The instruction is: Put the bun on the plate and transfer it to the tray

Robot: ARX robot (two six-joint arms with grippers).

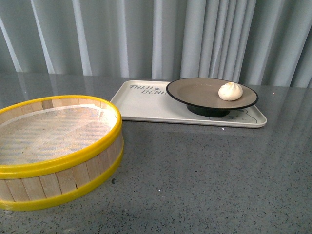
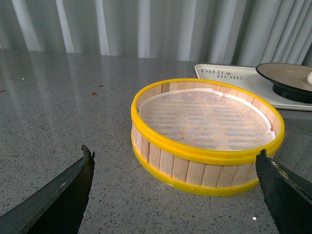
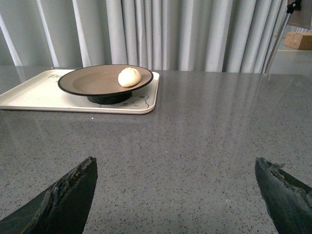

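We see the bun [image 1: 230, 91] sitting on the plate [image 1: 195, 93], which rests on the tray [image 1: 141, 103]; we judge it soft, light, best cradled low; the left gripper [image 2: 173, 195] and right gripper [image 3: 175, 195] gape wide, empty.

Table [image 1: 204, 175]: steamer basket [image 1: 53, 151] at near left, standing directly on the surface. Tray [image 1: 141, 105] farther back and to the right of the basket, apart from it. Plate [image 1: 204, 92] on the tray, over its right half. Bun [image 1: 230, 91] on the plate, toward its right side. Curtain [image 1: 156, 34] behind the table.
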